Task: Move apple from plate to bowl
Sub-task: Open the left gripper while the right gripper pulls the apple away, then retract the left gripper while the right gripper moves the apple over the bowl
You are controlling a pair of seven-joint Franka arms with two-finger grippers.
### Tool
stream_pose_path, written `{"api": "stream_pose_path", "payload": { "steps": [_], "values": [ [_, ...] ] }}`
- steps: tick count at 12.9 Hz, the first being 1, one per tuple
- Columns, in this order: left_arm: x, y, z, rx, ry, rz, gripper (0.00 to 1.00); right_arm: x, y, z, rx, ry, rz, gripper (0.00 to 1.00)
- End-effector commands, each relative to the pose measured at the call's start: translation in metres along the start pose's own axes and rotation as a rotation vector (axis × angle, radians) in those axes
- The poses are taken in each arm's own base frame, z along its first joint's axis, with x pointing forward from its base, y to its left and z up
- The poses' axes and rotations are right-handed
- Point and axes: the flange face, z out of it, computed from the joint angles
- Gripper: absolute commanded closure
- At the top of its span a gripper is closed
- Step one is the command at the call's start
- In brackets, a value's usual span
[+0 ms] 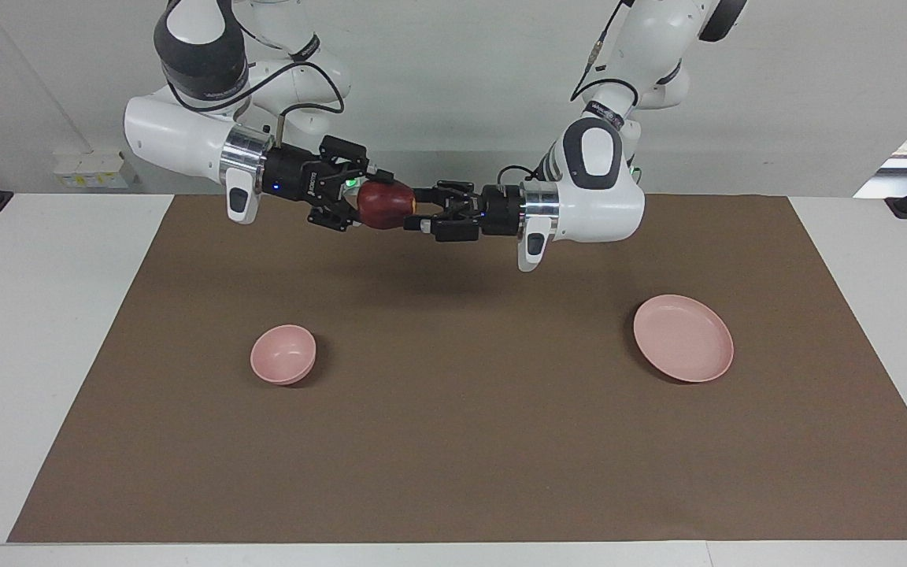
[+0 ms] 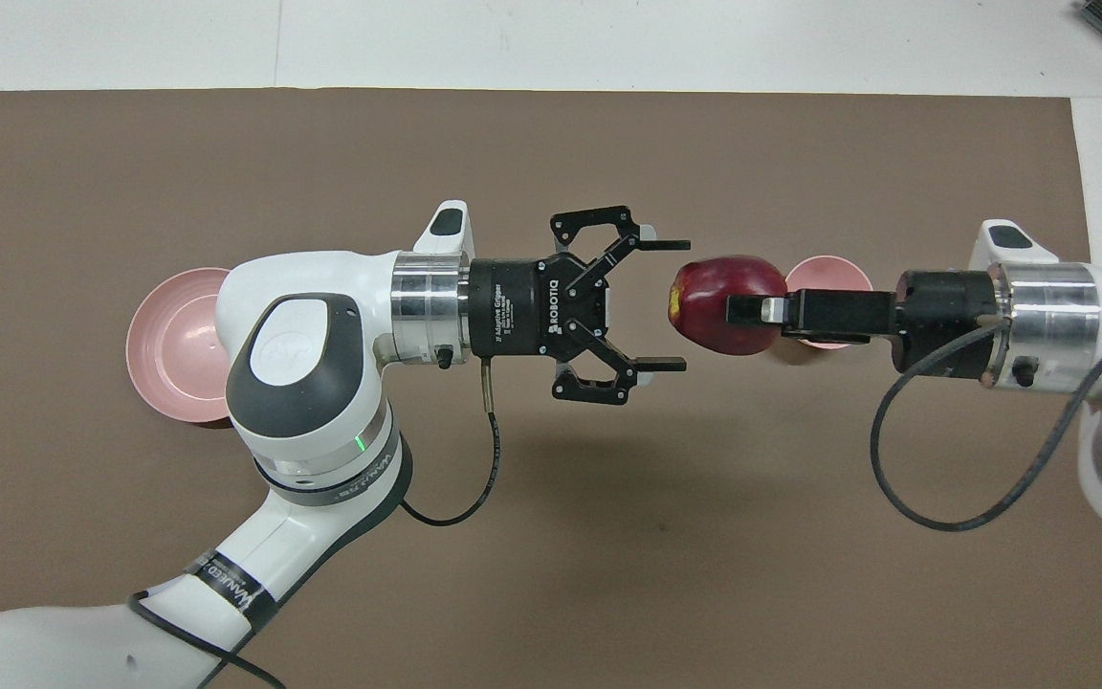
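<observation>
**Apple in the air, held by one gripper alone**

We are looking at the apple (image 1: 380,203), dark red with a yellowish patch, hanging well above the brown mat (image 1: 469,441) near the middle of the table, in the robots' half of it. It is sitting between the fingers of the right gripper (image 2: 738,308), which is clamping it from above and below; in the overhead view one dark finger is lying across the top of the fruit. The yellowish patch is facing away from that gripper, toward the other one.

The left gripper (image 2: 671,304) is pointing straight at the apple from the other end, level with it. Its fingers are standing spread wide, one tip to either side of the line to the apple, and in the overhead view a narrow strip of mat is showing between those tips and the fruit, so we are reading them as released and apart from it. In the facing view the two grippers are lining up nose to nose, with the apple at the meeting point.

The bowl (image 1: 283,354), small and deep, is resting on the mat farther from the robots than the grippers, toward the right arm's end; from overhead it is partly covered by the right gripper's body. The plate (image 1: 683,338), wider and flat, is lying toward the left arm's end, well apart from both sets of jaws, with the left arm's elbow covering part of it from overhead. Both are holding nothing.
</observation>
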Motion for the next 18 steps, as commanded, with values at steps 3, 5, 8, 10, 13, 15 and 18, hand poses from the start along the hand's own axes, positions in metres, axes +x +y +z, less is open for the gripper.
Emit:
{"api": "stream_pose_path", "payload": {
  "steps": [3, 5, 8, 10, 13, 15, 18],
  "values": [
    [0.005, 0.011, -0.032, 0.031, 0.184, 0.104, 0.0, 0.006, 0.024, -0.013, -0.205, 0.084, 0.04, 1.0],
    [0.013, 0.019, -0.052, 0.088, 0.272, 0.175, 0.0, 0.012, 0.037, -0.019, -0.323, 0.121, 0.079, 1.0],
    [0.021, 0.031, -0.081, 0.219, 0.427, 0.308, 0.0, 0.016, 0.059, -0.023, -0.515, 0.1, 0.097, 1.0],
    [0.022, 0.034, -0.095, 0.328, 0.537, 0.406, 0.0, 0.017, 0.078, -0.024, -0.682, 0.062, 0.101, 1.0],
    [0.02, 0.044, -0.119, 0.495, 0.666, 0.527, 0.0, 0.015, 0.094, -0.024, -0.953, 0.014, 0.1, 1.0],
    [0.018, 0.053, -0.14, 0.625, 0.76, 0.602, 0.0, 0.016, 0.12, -0.021, -1.086, -0.046, 0.077, 1.0],
    [0.017, 0.062, -0.164, 0.771, 0.873, 0.699, 0.0, 0.029, 0.149, -0.013, -1.26, -0.115, 0.029, 1.0]
  ]
}}
